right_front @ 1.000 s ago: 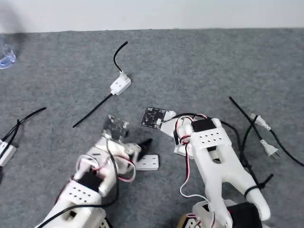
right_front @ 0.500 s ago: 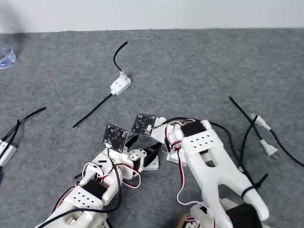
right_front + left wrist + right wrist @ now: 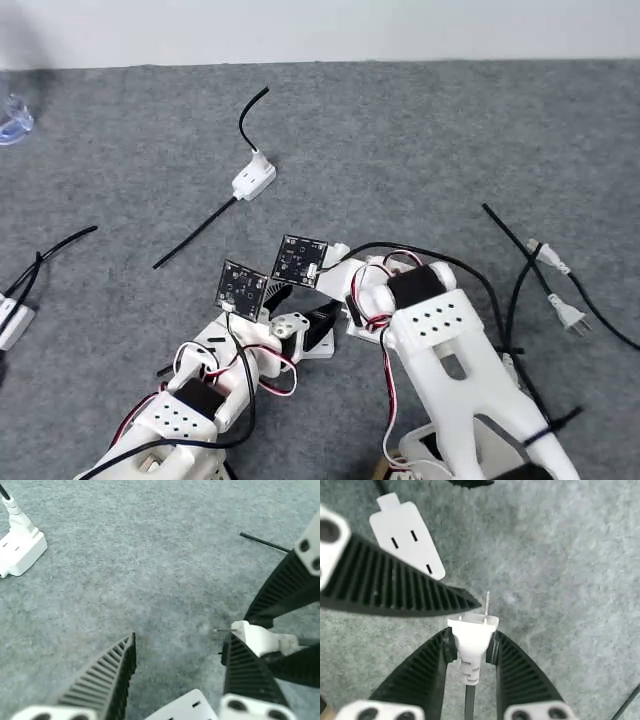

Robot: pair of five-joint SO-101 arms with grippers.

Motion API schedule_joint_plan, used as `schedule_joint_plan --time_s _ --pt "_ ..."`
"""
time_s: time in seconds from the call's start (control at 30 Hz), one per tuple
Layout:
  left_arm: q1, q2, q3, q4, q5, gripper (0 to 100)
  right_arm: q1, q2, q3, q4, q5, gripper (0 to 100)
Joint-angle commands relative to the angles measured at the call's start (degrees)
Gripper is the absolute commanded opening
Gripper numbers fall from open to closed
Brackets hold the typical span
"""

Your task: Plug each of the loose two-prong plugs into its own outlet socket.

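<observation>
Fingers [image 3: 112, 675] of the left gripper [image 3: 180, 640] stand open over the flat white plastic outlet socket [image 3: 320, 347], in the lower middle of the high view. Just to its right, the right gripper [image 3: 470, 635] is closed on a white two-prong plug [image 3: 472, 625]. The prongs point beside the socket, and its slots face upward.

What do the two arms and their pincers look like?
The left arm and right arm are white plastic with rows of small holes, carrying red, white and black wires. Each wrist bears a small black square board. The left pincer and right pincer have black, ribbed, wedge-shaped fingers on white mounts.
</observation>
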Motion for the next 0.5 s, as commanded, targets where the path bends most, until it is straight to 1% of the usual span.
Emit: schedule_joint_plan --time_s 0.0,0.17,0.47 --pt "-0.62 -0.18 -0.22 -1.14 0.09 26 -1.89 -4.09 -3.69 2.86 -0.62 0.8" --pt "-0.62 -0.18 -0.22 -1.14 0.09 26 -3.91 -8.57 -3.52 5.41 -1.32 0.8" --pt "-0.62 -0.09 -0.22 -1.05 -0.09 26 -3.82 -11.82 -3.43 5.41 -2.37 0.8"
